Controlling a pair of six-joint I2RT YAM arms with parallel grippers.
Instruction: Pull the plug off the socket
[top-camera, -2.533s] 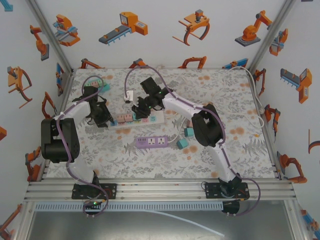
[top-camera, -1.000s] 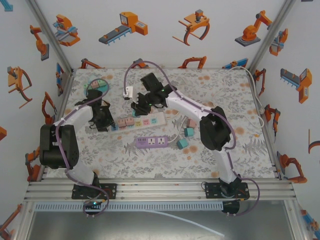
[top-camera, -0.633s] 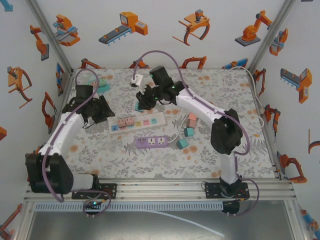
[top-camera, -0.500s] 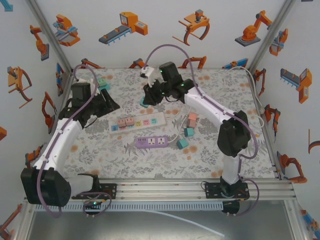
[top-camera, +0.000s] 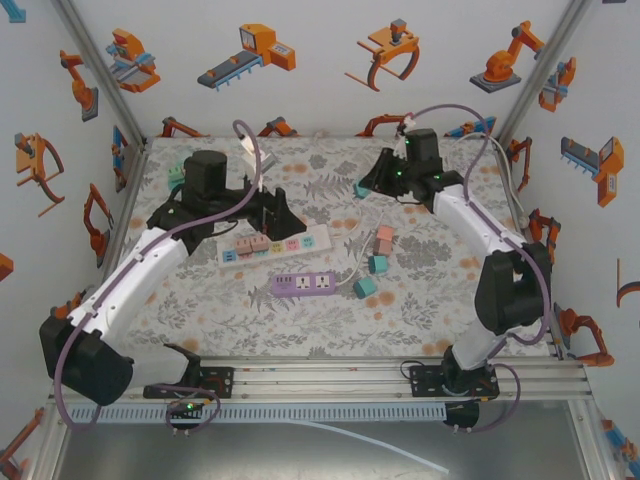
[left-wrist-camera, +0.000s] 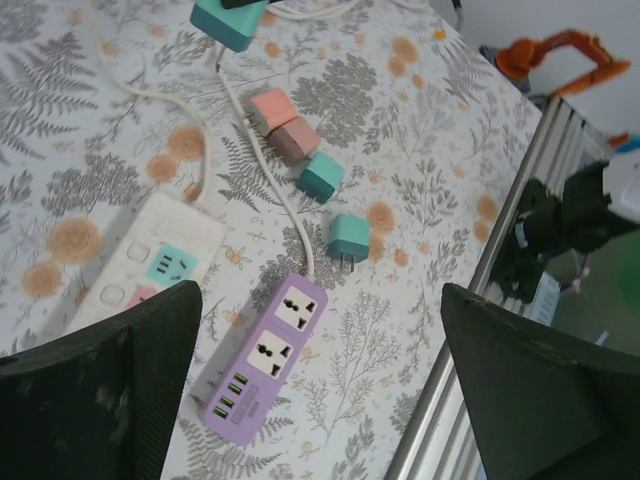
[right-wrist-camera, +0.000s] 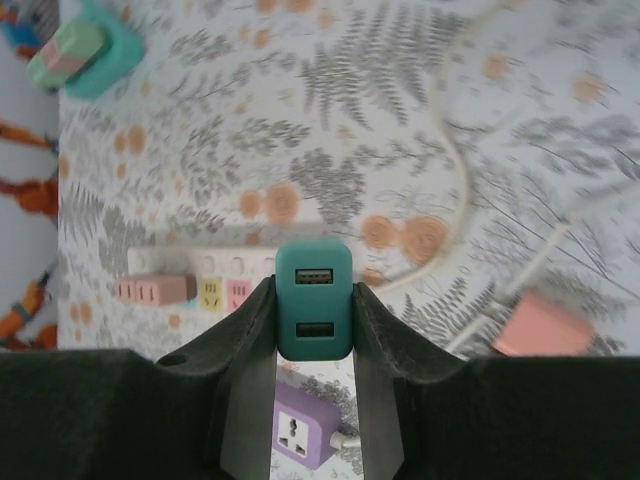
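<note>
Swung away to the far right since half a second ago, my right gripper (top-camera: 372, 181) carries the teal cube-shaped charger plug (right-wrist-camera: 314, 299) with two USB ports on its face, well apart from the long white plastic power strip (top-camera: 275, 243) it hovered over before. Both black fingers (right-wrist-camera: 247, 345) are clenched on the plug's sides, one on each flank. The plug is off the socket and held in the air above the grey-and-orange floral tablecloth (top-camera: 440, 290).

Meanwhile my left gripper (top-camera: 274, 209) has crossed from the left side to hang over the white strip's middle. Its black fingers (left-wrist-camera: 105, 390) stand spread wide, grasping nothing.

On the white strip, two pink plugs sit in sockets near one end, beside yellow and pink socket faces. The short purple plastic power strip (top-camera: 303, 284) lies just nearer my bases than the white one. To its right, four small loose cube plugs form a line: pink (left-wrist-camera: 272, 108), dusty mauve (left-wrist-camera: 295, 140), teal (left-wrist-camera: 320, 176) and another teal (left-wrist-camera: 349, 237), along a thin white cord (left-wrist-camera: 275, 190)
</note>
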